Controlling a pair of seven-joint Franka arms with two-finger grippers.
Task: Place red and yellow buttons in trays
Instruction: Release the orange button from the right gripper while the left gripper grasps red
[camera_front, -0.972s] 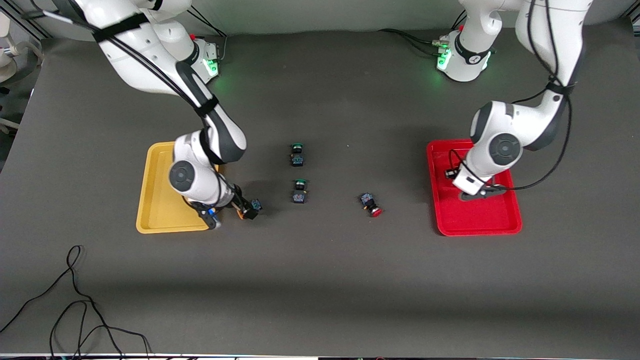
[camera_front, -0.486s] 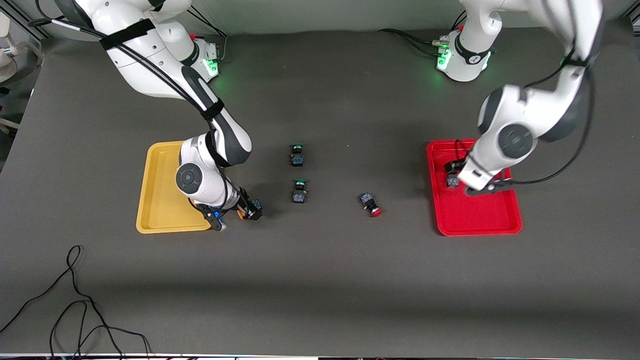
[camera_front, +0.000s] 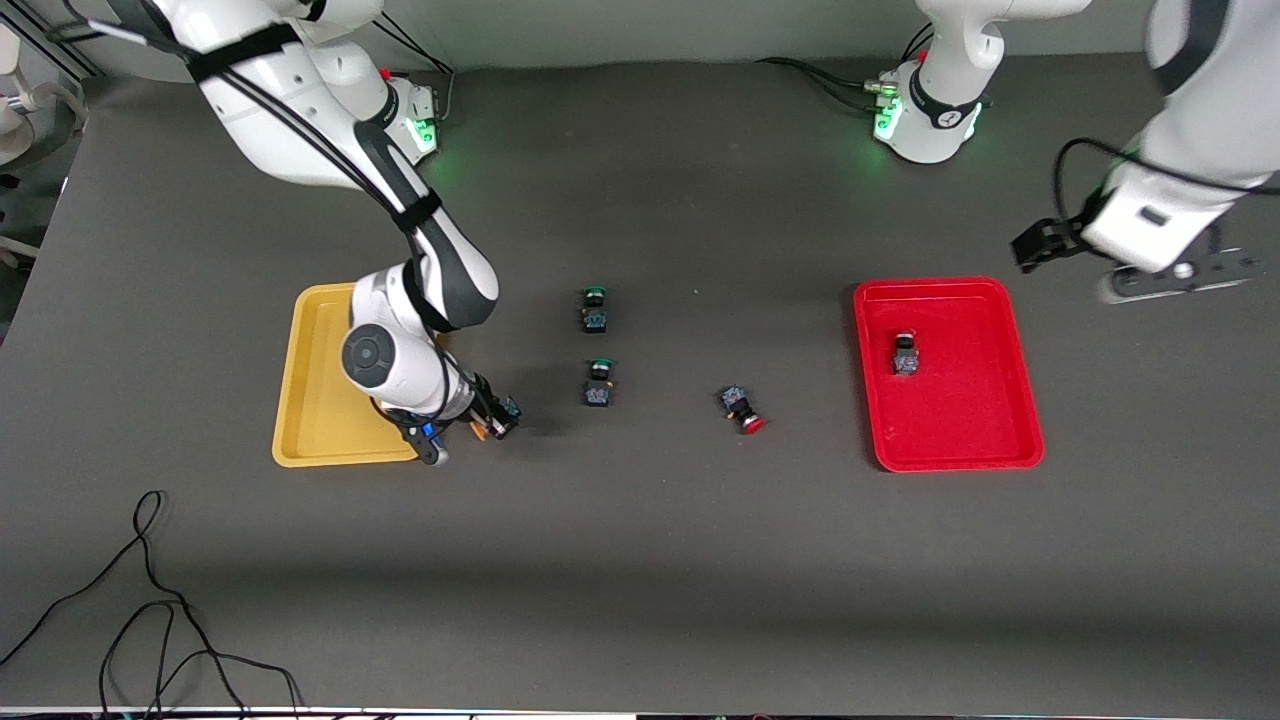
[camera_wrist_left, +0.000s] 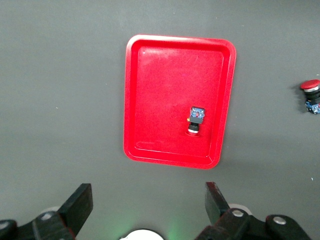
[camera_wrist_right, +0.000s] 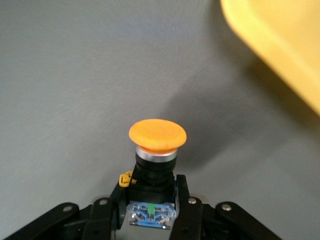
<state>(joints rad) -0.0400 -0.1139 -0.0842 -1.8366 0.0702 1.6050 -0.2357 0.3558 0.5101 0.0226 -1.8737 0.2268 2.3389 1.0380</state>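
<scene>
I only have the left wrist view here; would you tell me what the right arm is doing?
Observer: The right end effector is shut on an orange-capped button, beside the yellow tray.
Operator: Thank you. Are there buttons I cannot see?
Observer: Two green-capped buttons lie mid-table, between the trays.
Operator: And where does my own end effector hang?
Observer: The left end effector is open, over bare table beside the red tray.

Left gripper (camera_front: 1035, 247) raised, jaws wide apart; right gripper (camera_front: 497, 418) low, jaws clamped.
</scene>
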